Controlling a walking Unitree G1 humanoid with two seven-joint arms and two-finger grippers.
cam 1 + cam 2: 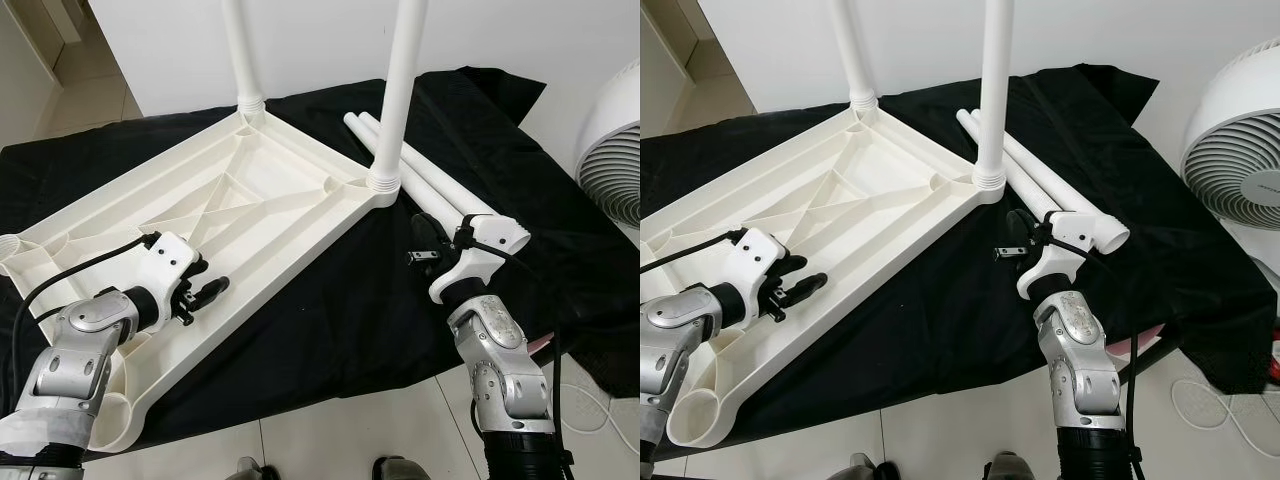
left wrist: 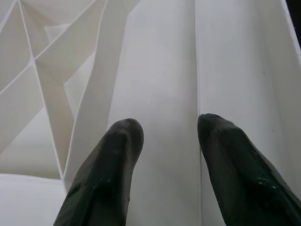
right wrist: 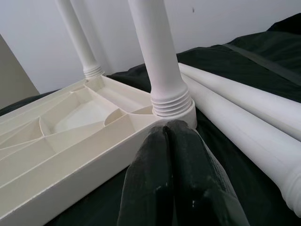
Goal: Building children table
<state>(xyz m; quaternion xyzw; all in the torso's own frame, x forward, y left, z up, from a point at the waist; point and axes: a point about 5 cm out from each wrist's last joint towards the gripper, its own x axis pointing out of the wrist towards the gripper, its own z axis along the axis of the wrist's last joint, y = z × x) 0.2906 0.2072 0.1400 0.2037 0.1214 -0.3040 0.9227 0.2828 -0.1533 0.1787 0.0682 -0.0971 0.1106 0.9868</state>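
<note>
Left gripper (image 1: 212, 290) hovers over upside-down tabletop (image 1: 250, 190), fingers (image 2: 113, 160) parted, nothing held. Right gripper (image 1: 425, 240) pressed closed and empty, pointing at the near screwed-in leg (image 1: 400, 100). Tabletop lies on black cloth (image 1: 350, 310); two loose legs (image 1: 440, 185) beside it.

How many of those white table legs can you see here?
4. Two stand upright, screwed into the upturned tabletop's far corners: one at the back, one nearer the right hand. Two more lie side by side on the black cloth beyond them.
</note>
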